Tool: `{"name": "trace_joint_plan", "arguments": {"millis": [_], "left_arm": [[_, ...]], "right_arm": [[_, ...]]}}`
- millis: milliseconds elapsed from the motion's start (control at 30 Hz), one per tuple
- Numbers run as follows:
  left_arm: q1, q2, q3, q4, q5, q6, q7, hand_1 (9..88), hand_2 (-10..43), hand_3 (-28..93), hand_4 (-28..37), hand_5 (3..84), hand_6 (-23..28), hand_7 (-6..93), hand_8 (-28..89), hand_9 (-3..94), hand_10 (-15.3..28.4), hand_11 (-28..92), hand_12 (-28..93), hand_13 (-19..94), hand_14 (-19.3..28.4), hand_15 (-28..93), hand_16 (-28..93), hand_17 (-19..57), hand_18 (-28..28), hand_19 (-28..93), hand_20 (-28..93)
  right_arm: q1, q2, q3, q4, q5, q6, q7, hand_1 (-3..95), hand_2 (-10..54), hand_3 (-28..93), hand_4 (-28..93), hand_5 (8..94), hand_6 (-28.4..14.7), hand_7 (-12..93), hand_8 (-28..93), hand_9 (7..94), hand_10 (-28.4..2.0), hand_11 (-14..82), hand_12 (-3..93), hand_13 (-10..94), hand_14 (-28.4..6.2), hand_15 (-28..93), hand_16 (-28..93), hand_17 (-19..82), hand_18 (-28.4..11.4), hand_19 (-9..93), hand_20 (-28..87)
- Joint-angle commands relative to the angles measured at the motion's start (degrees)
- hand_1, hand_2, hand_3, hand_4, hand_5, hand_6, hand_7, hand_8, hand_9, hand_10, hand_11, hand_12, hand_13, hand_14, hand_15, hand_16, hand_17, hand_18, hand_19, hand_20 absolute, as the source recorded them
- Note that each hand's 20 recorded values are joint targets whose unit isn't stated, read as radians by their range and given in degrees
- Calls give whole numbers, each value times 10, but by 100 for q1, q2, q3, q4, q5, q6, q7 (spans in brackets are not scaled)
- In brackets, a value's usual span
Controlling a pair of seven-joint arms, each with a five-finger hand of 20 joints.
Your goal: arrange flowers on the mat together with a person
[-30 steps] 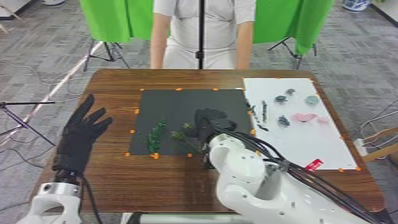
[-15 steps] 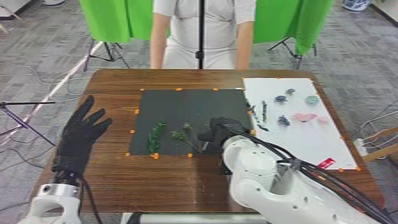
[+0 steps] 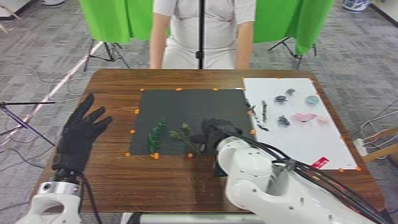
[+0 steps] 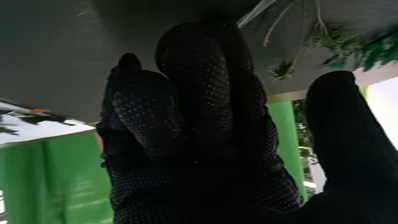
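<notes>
A: What's the right hand up to?
B: Mostly closed, fingers curled in, at the black mat.
A: And nearest it?
B: A tufted green sprig, then a leafy green sprig, both on the mat.
A: Farther out?
B: Pink flowers and dark blue flowers on the white sheet. The left hand, fingers straight, is by the left edge of the counter
</notes>
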Motion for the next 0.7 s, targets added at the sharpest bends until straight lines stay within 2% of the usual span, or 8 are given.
{"name": "trace_joint_plan", "arguments": {"millis": [33, 200, 400, 433, 500, 567, 667, 700], "left_arm": [[-39, -58, 29, 66, 35, -73, -36, 233, 37, 775, -264, 231, -27, 134, -104, 282, 124, 103, 126, 243, 192, 238, -6, -101, 261, 476, 8], [-38, -40, 40, 71, 27, -74, 1, 232, 38, 775, -262, 232, -26, 133, -104, 282, 124, 102, 125, 242, 192, 236, -6, -101, 262, 476, 9], [190, 0, -64, -15, -19, 51, 90, 232, 39, 773, -262, 233, -26, 132, -104, 282, 124, 103, 126, 242, 193, 237, -5, -101, 262, 477, 8], [187, -23, -73, -8, -8, 20, 59, 232, 39, 773, -262, 233, -25, 132, -104, 282, 124, 103, 126, 242, 193, 238, -5, -101, 262, 477, 8], [255, -15, -78, -28, -24, 51, 105, 232, 39, 773, -261, 233, -25, 131, -104, 282, 124, 102, 125, 242, 193, 238, -5, -102, 262, 478, 8], [338, 10, -108, -49, -50, 91, 175, 232, 39, 772, -262, 234, -25, 131, -103, 282, 124, 102, 125, 242, 192, 238, -6, -102, 263, 479, 8], [376, 32, -99, -66, -57, 128, 251, 228, 39, 767, -266, 234, -24, 130, -103, 282, 124, 103, 126, 241, 192, 236, -6, -102, 263, 480, 8], [371, 15, -110, -64, -35, 101, 242, 226, 39, 765, -268, 234, -25, 130, -103, 282, 124, 103, 126, 242, 192, 236, -6, -101, 264, 482, 8]], "right_arm": [[2, -214, -110, 38, 44, -151, -121, 262, 140, 548, -153, 783, -33, 104, -105, 837, -155, 455, 249, 701, -171, 773, 204, 235, -272, 813, 266], [77, -195, -214, 45, -152, -74, -125, 261, 140, 548, -153, 785, -33, 103, -105, 838, -155, 454, 247, 702, -171, 772, 202, 235, -272, 811, 268], [139, 153, -165, -162, -249, 134, -103, 257, 140, 552, -151, 809, -31, 111, -103, 844, -152, 453, 244, 711, -172, 770, 199, 240, -276, 812, 272], [124, 241, -125, -247, -285, 152, -73, 258, 140, 551, -151, 820, -33, 113, -103, 847, -151, 454, 244, 712, -172, 770, 199, 241, -276, 813, 273], [108, 429, -48, -400, -290, 365, -69, 253, 135, 559, -150, 834, -31, 121, -100, 860, -147, 451, 243, 719, -170, 770, 199, 247, -278, 815, 274], [28, 520, 197, -595, -199, 162, -71, 247, 132, 565, -151, 855, -30, 132, -99, 866, -145, 452, 244, 726, -169, 771, 200, 253, -278, 819, 275], [-176, 804, 526, -895, -176, 542, -146, 241, 130, 572, -154, 869, -32, 142, -97, 873, -146, 452, 244, 730, -169, 771, 203, 256, -280, 822, 275], [-301, 929, 685, -1014, -51, 787, -206, 240, 130, 573, -155, 872, -33, 144, -96, 873, -146, 453, 245, 731, -169, 771, 204, 256, -280, 823, 275]]}}
